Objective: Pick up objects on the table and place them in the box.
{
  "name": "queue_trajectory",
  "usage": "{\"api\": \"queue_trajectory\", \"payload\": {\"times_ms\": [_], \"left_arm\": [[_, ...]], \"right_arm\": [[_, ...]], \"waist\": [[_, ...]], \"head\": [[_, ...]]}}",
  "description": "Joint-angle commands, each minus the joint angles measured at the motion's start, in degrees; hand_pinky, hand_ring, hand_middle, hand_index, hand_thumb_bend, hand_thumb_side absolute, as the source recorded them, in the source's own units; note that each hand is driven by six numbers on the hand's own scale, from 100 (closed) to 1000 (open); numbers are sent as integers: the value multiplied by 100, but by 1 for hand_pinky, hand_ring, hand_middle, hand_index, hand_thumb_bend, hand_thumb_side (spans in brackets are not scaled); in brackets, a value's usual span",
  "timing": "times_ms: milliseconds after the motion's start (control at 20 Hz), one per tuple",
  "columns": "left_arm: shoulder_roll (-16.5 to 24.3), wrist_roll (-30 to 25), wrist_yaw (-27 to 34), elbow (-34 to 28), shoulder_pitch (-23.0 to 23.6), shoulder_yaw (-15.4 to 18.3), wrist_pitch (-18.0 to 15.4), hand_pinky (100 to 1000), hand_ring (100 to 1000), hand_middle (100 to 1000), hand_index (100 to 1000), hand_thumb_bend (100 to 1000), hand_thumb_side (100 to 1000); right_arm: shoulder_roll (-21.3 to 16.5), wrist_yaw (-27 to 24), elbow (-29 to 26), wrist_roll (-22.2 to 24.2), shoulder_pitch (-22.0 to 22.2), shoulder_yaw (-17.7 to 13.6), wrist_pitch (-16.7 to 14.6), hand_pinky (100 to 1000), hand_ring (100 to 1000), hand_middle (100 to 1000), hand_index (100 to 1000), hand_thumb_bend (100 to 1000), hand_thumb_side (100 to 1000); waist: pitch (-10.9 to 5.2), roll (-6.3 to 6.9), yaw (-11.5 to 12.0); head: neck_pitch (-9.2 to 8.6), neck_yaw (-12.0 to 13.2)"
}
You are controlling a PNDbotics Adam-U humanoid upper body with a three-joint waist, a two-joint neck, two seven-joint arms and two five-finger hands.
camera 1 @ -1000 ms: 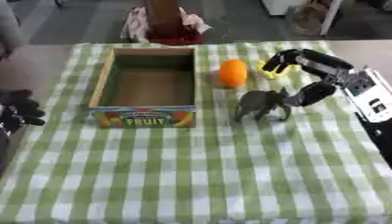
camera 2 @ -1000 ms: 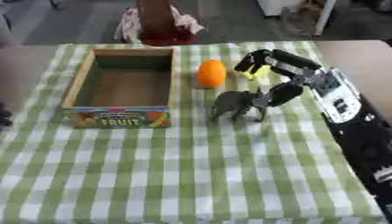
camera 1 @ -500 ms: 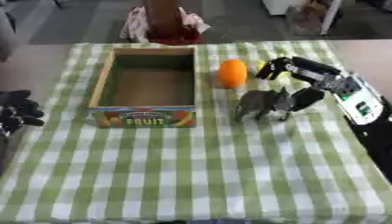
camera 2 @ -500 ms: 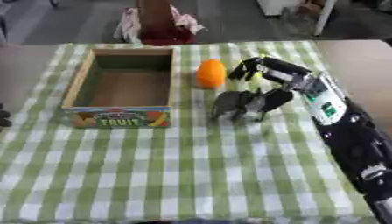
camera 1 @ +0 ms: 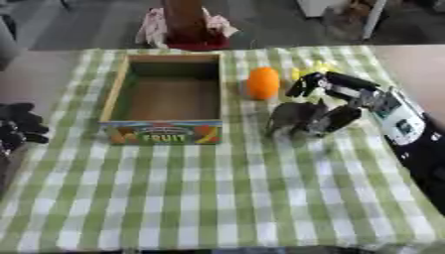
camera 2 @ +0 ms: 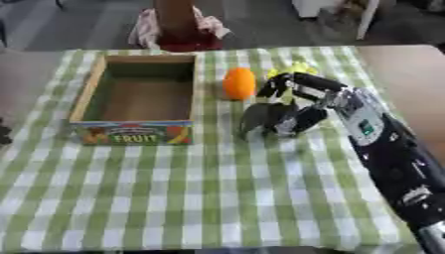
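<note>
A grey toy elephant point(camera 1: 291, 117) stands on the green checked cloth, right of the fruit box point(camera 1: 165, 132). My right hand point(camera 1: 337, 101) is around its head end, with the fingers arched over the top and the thumb on its right side. An orange point(camera 1: 262, 83) sits just beyond the elephant, close to the box's right wall. A small yellow thing point(camera 1: 317, 68) shows behind the fingers. The box is a shallow cardboard tray with a bare inside. My left hand point(camera 1: 17, 128) rests at the left edge with its fingers curled.
A brown post with a pink cloth point(camera 1: 184, 25) stands beyond the table's far edge. The checked cloth point(camera 1: 217, 198) stretches wide toward me with nothing on it.
My right hand has come down and to the left, from above and beside the elephant to around its head end. The elephant and the orange stay put.
</note>
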Motion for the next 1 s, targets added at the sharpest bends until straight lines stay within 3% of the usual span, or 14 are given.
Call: {"api": "queue_trajectory", "payload": {"times_ms": [50, 1000], "left_arm": [[77, -16, 2, -64, -59, 12, -4, 570, 586, 560, 736, 100, 850], [73, -22, 4, -61, -54, 9, -3, 570, 587, 561, 737, 100, 853]], "right_arm": [[-71, 82, -14, 472, -133, -5, -554, 720, 755, 721, 802, 388, 356], [-37, 279, 30, 365, -136, 22, -639, 688, 675, 651, 761, 335, 324]], "waist": [[-57, 9, 2], [-54, 12, -2]], "head": [[28, -13], [28, -29]]}}
